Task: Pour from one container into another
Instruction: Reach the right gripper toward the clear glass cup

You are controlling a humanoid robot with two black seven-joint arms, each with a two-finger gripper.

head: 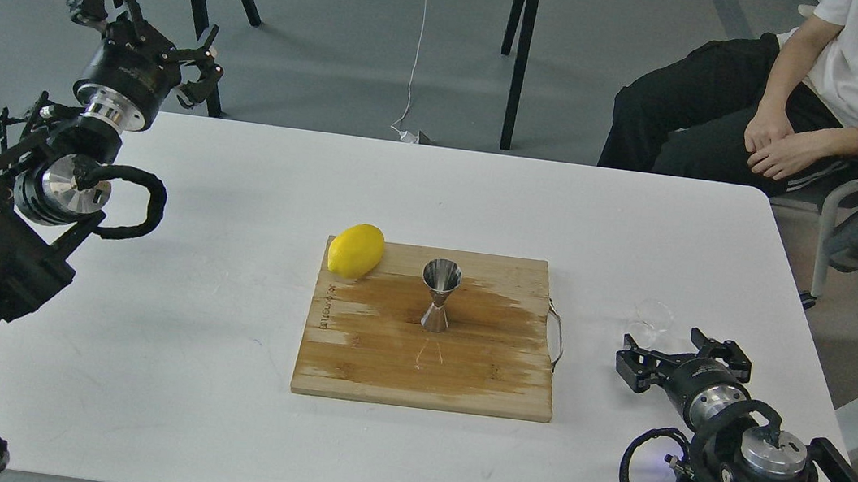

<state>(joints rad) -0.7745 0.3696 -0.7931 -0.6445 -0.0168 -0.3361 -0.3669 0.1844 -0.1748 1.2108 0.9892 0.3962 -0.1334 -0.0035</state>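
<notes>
Black on both arms, two-finger grippers at the far ends. My left gripper (147, 16) is raised past the table's far-left corner, fingers spread wide, nothing between them, touching nothing. My right gripper (681, 355) sits low over the white table (175, 374), on its right side, fingers spread apart and empty, pointing toward the small clear see-through cup (653, 318). That cup stands upright on the table just beyond the right gripper's fingers; I can't tell if a fingertip touches it. Whether the cup holds anything, can't tell either, too transparent.

Small shiny steel hourglass-shaped jigger (439, 295) stands upright near the middle of the rectangular wooden cutting board (381, 366), well apart from both grippers. Board has a dark wet-looking stain around and behind the jigger, and a thin metal handle on its right edge. Yellow lemon (356, 250) lies at the board's far-left corner, overhanging the edge a bit, near the jigger but not touching.

Seated person in white shirt and black trousers (815, 100) beyond the table's far-right corner, hands together on lap.
</notes>
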